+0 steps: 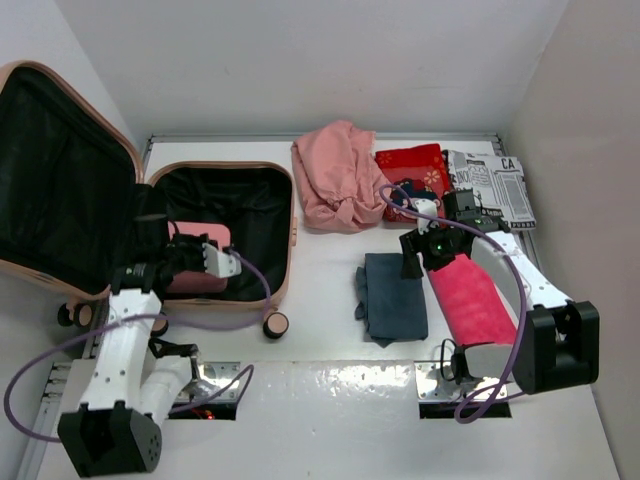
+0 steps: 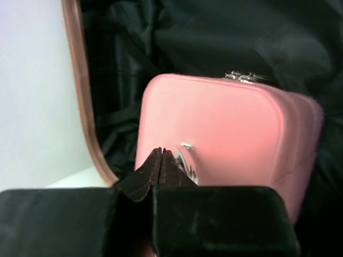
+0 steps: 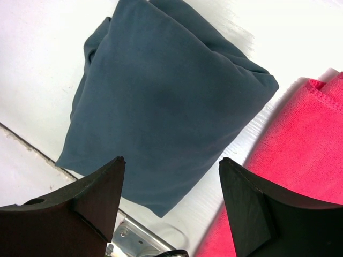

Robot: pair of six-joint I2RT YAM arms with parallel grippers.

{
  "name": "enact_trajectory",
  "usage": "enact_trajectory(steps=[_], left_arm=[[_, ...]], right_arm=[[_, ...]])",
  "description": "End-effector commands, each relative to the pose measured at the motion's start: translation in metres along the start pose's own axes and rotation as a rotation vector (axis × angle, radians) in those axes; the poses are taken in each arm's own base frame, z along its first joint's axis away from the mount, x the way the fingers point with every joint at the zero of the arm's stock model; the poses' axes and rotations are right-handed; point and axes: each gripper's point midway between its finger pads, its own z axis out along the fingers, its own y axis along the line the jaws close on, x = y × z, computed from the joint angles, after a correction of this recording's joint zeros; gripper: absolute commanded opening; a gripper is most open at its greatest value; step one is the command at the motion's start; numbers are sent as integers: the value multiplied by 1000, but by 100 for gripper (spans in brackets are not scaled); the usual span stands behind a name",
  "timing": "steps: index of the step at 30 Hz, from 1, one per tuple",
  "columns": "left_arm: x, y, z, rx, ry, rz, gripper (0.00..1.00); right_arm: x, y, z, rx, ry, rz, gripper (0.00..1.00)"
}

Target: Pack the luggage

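Your luggage [image 1: 292, 235] lies open at the far left of the counter [image 1: 330, 400]. Its lid is tipped up toward the left wall and its black-lined lower shell faces up. Two of its wheels show at the near edge. Inside the lower shell, against the near-left side, sits a small pink box [image 1: 200, 275].

Your left end effector [image 2: 162, 154] is over that box. In the left wrist view its fingers are pressed tip to tip with nothing visible between them, just beside a small metal fitting [image 2: 186, 145] on the box's face. You can see the shell's peach rim running up the left of that view.

Your right end effector [image 3: 171, 163] is spread wide and holds nothing. It hangs above a folded dark blue cloth [image 1: 393, 297] in the middle of the counter. Just to the right of the cloth lies a folded hot-pink towel [image 1: 472, 300], under the right arm.

Along the far edge, from left to right, you have a crumpled pale pink garment [image 1: 335, 188], a red floral-print item [image 1: 412, 168] and a black-and-white printed item [image 1: 495, 185]. All three are outside the luggage.
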Motion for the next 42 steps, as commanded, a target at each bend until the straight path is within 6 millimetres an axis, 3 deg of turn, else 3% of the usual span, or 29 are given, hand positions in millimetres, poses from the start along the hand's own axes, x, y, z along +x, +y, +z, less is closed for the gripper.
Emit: enact_trajectory(steps=[1,3,4,6,11,12,15,17,18,19,21,22,24,25,27,28,29,31,32,33,35,36,37,38,39,40,41,42], left_arm=[[7,-5,-10,-47,38,190,0],[20,-30,-1,14,78,242,0],[26,-26,-2,-16,107,259,0],[45,-45,5,16,172,261,0],[56,-25,3,-74,197,195,0],[52,-9,0,-108,183,146,2],[39,30,-9,-222,114,-1,28],[24,75,-22,-318,53,-64,40],[18,93,-28,-370,15,-167,58],[6,127,-46,-448,-24,-191,65],[-1,156,-54,-502,-84,-348,69],[-13,183,-74,-561,-119,-366,72],[-29,197,-74,-563,-194,-481,72],[-42,210,-89,-590,-228,-491,72],[-59,212,-88,-549,-302,-560,77],[-71,207,-82,-499,-357,-634,93],[-96,200,-76,-423,-444,-629,100],[-124,193,-67,-338,-524,-697,100],[-129,194,-50,-307,-517,-750,100],[-158,181,-33,-213,-541,-776,100],[-175,175,6,-107,-490,-777,100],[-203,160,21,-28,-491,-732,100],[-209,149,35,13,-443,-719,100],[-220,154,41,6,-429,-676,100],[-218,141,76,44,-341,-653,100],[-234,121,90,114,-299,-603,100],[-236,116,104,130,-261,-570,100],[-245,126,110,119,-256,-543,100]], right_arm=[[-11,-3,-6,25,-37,-44,71],[-9,-4,-5,29,-32,-47,71],[-8,-3,-5,29,-29,-46,71],[-8,-5,-5,34,-28,-46,71],[-12,-5,-7,36,-30,-44,71],[-15,-4,-8,34,-38,-41,72],[-20,0,-11,19,-48,-24,72],[-22,3,-12,5,-53,-12,72],[-23,6,-12,-8,-55,8,72],[-23,9,-11,-22,-57,17,72],[-21,15,-10,-51,-54,65,73],[-21,18,-9,-66,-56,77,75],[-16,23,-4,-88,-37,165,77],[-10,27,-1,-104,-17,216,78],[-7,29,2,-115,-6,239,81],[-7,29,3,-108,-10,271,85],[-12,27,3,-99,-37,269,85],[-17,25,2,-88,-51,278,88],[-24,22,-1,-75,-69,272,89],[-27,21,-2,-68,-72,269,89],[-37,17,-6,-55,-85,243,89],[-38,14,-7,-49,-79,248,89],[-38,12,-8,-44,-76,234,89],[-42,8,-11,-39,-87,234,89],[-44,1,-15,-25,-101,248,89],[-46,-2,-17,-20,-109,242,89],[-46,-6,-20,-18,-116,256,89],[-48,-13,-25,-4,-134,268,89]])
